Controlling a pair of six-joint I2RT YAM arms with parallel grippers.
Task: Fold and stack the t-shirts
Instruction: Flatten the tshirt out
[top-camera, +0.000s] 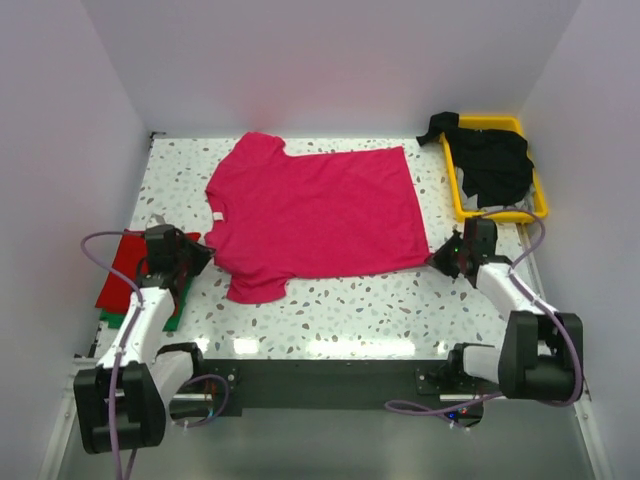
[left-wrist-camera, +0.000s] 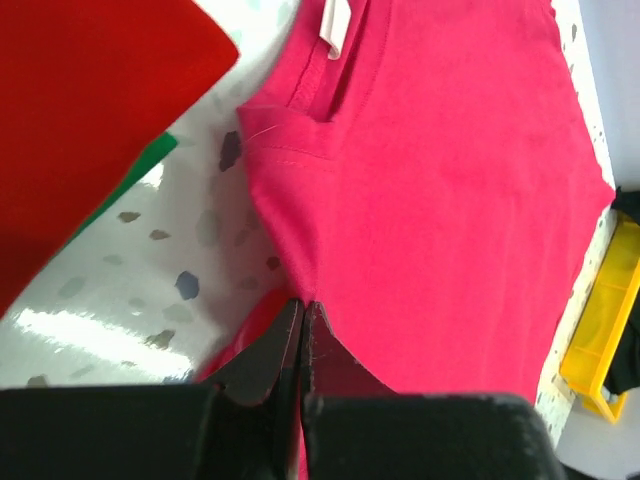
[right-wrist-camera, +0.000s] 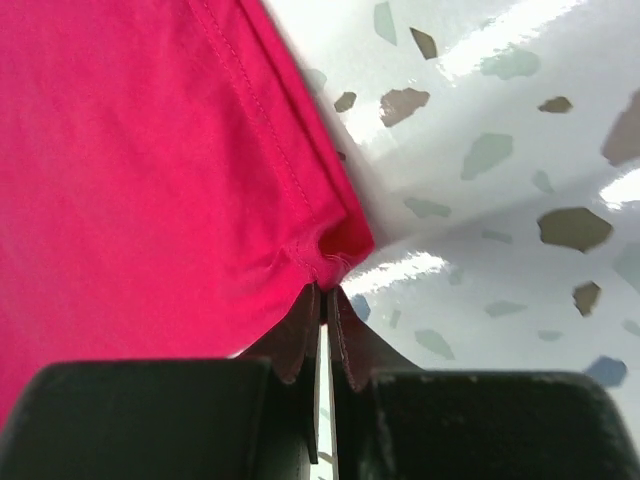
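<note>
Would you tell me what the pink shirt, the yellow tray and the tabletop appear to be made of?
Pink shirt: soft matte knit cloth, stitched hems. Yellow tray: likely smooth plastic, rigid rim. Tabletop: glossy speckled terrazzo-look surface, showing glare.

From above, at nine o'clock, the green t-shirt (top-camera: 112, 319) is lying mostly hidden under the red t-shirt (top-camera: 122, 262) and the left arm (top-camera: 145, 315). At two o'clock the black t-shirts (top-camera: 492, 165) are bunching in the yellow tray (top-camera: 453, 190), their number unclear. The magenta t-shirt (right-wrist-camera: 130, 150) is running off the right wrist view's nine o'clock edge.
</note>
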